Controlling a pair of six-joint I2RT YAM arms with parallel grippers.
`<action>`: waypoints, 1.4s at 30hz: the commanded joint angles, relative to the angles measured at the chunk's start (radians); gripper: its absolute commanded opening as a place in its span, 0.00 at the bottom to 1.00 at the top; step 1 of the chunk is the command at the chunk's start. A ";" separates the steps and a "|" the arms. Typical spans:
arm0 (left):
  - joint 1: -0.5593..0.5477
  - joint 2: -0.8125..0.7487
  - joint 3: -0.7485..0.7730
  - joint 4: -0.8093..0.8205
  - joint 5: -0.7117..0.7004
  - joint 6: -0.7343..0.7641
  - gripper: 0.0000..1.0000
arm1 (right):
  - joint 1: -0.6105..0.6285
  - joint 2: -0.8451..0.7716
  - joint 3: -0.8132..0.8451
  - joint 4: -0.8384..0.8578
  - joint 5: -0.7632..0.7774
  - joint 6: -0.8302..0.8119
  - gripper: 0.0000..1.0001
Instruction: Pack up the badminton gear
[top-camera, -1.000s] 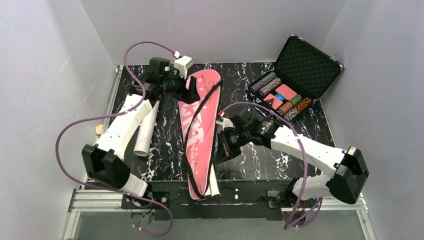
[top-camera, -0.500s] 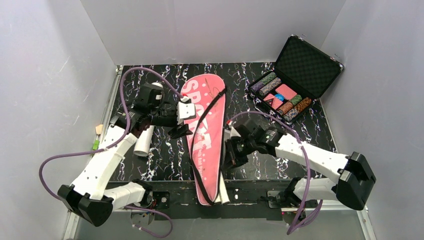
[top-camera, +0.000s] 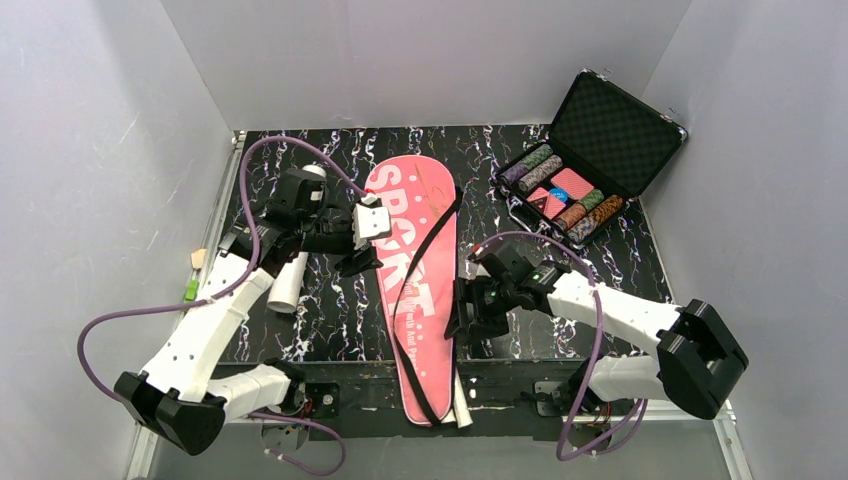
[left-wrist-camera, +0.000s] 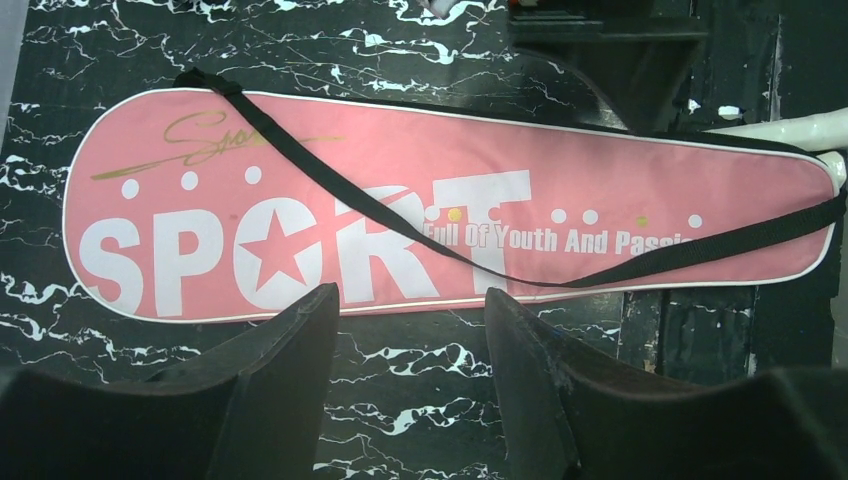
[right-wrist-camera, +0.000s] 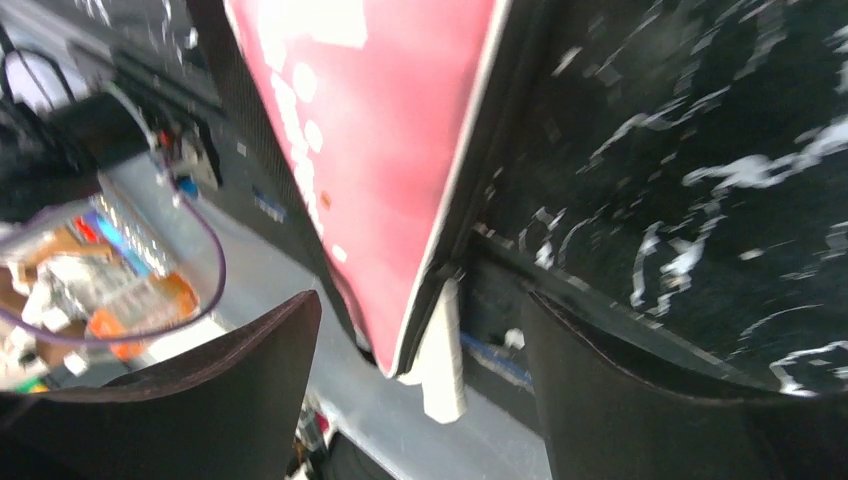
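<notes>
The long pink SPORT bag (top-camera: 418, 290) lies flat down the middle of the black marble table, its black strap (top-camera: 432, 250) draped over it. Its narrow end hangs over the near edge, where a white racket handle (top-camera: 462, 412) sticks out. My left gripper (top-camera: 360, 262) hovers open just left of the bag; the left wrist view shows the bag (left-wrist-camera: 400, 230) beyond the empty gripper (left-wrist-camera: 410, 310). My right gripper (top-camera: 462, 322) stands open at the bag's right edge. In the right wrist view the bag's tip (right-wrist-camera: 390, 150) and the handle (right-wrist-camera: 442, 360) lie between the fingers, touching neither. A white tube (top-camera: 288, 283) lies under the left arm.
An open black foam-lined case (top-camera: 600, 150) of coloured poker chips stands at the back right corner. Grey walls close in the table on three sides. The metal rail (top-camera: 500, 395) with both arm bases runs along the near edge.
The right gripper has opened and let go of the bag's edge. The bag has slid toward the near edge and lies flatter. The left arm came back from the bag's far end.
</notes>
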 joint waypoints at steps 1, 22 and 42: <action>0.004 -0.036 0.034 -0.001 0.001 -0.017 0.55 | -0.111 -0.036 -0.045 0.137 0.069 -0.012 0.82; 0.002 0.014 0.076 -0.011 0.006 -0.061 0.90 | -0.246 0.308 -0.123 0.895 -0.204 0.125 0.02; 0.002 -0.159 0.041 0.106 -0.026 0.061 0.98 | 0.174 0.274 0.812 -0.424 0.839 -0.754 0.01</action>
